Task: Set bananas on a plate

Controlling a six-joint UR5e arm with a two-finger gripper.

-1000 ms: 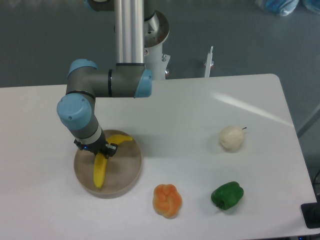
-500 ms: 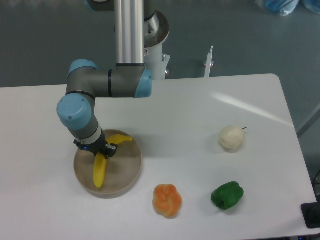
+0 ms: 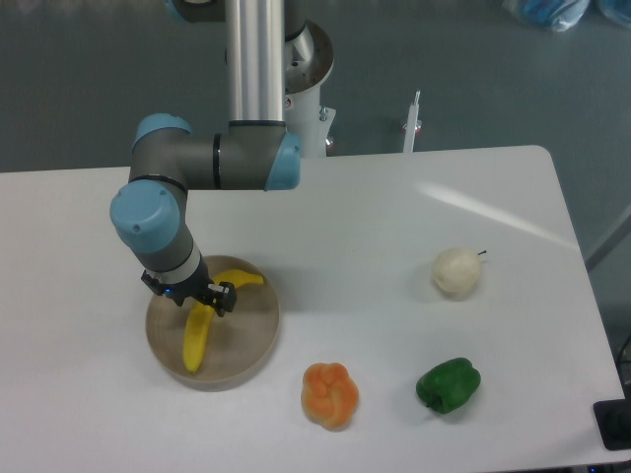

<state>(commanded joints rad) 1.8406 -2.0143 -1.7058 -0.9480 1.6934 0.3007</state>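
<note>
Camera view, fixed, looking down on the white table (image 3: 375, 217). Banana (image 3: 197, 333) is on the plate (image 3: 251, 340): single fruit, smooth yellow skin, strongly curved. One end points down-left toward the plate's near edge, the other end (image 3: 245, 279) pokes out to the right at the plate's far rim. Length roughly matches the plate's width. Middle of the bend is hidden under the tool.

Plate is round, flat, beige-tan, low rim, sits on the left part of the table. Largest of the items there.

Gripper (image 3: 200, 299) is directly over the banana's bend, at the far-left part of the plate. Dark fingers are seen from above, spread apart over the fruit. They are not pinching it but already spread. The banana rests on the plate surface.

Arm: grey links with light blue joint caps, elbow (image 3: 148, 219) above the plate's left side, upper link running right to the vertical column (image 3: 254, 59).

Other items, all apart from the plate and from each other:
- lumpy orange pepper (image 3: 329, 394), just right of the plate, near front edge
- green pepper (image 3: 448, 384), further right, near front edge
- pale cream round fruit (image 3: 456, 271) with a short dark stem, right side, mid table
</note>
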